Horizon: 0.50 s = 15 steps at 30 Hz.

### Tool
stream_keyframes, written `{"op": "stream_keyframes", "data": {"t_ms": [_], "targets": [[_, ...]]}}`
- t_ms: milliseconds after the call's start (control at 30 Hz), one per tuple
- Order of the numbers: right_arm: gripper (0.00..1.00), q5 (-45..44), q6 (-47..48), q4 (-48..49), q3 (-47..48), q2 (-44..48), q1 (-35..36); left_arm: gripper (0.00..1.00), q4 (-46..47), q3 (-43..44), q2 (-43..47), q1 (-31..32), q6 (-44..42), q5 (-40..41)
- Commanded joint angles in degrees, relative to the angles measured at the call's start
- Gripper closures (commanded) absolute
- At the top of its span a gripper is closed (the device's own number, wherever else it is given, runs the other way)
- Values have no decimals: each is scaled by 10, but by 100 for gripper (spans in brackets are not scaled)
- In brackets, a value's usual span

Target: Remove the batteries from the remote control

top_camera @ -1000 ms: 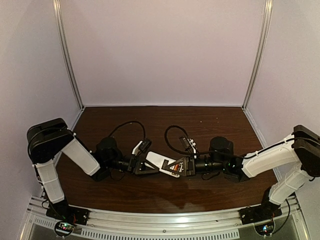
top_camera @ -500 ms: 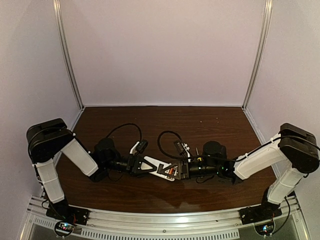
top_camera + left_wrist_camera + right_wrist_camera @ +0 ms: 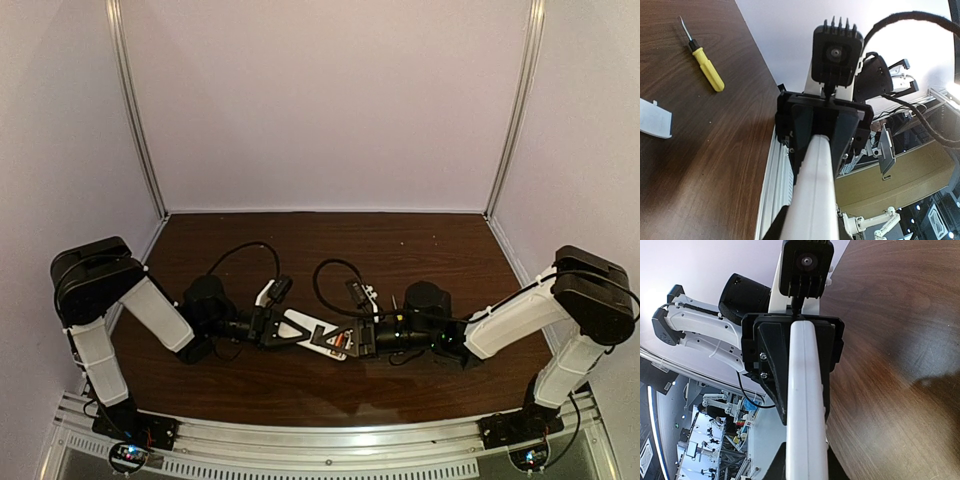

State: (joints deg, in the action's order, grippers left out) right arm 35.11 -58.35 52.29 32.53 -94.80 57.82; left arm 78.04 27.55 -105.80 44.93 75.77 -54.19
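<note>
Snugly between left tool (image 3: 289, 328), right tool (image 3: 352, 340): remote control (image 3: 318, 334)

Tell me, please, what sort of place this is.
Probably a robotics lab test cell: a dark wooden table enclosed by plain pale walls on aluminium posts, with further white robot arms visible beyond it.
</note>
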Motion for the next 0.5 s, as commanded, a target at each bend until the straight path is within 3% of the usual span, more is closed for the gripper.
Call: {"op": "stream_keyframes", "data": {"t_ms": [0,100,200,333,467], "targets": [[83,-10,20,-10,20,-6,5,100,171,-6,6,-5,10,18],[56,-24,41,-57,27,5,5,100,169,-7,6,-9,10,20],[37,-49,72,-125,37,28,4,100,166,-10,6,-11,10,21],[23,-84,105,-205,44,69,1,100,159,-11,6,-13,8,23],[16,-148,139,-323,55,114,-2,100,154,-10,6,-14,4,24]]}}
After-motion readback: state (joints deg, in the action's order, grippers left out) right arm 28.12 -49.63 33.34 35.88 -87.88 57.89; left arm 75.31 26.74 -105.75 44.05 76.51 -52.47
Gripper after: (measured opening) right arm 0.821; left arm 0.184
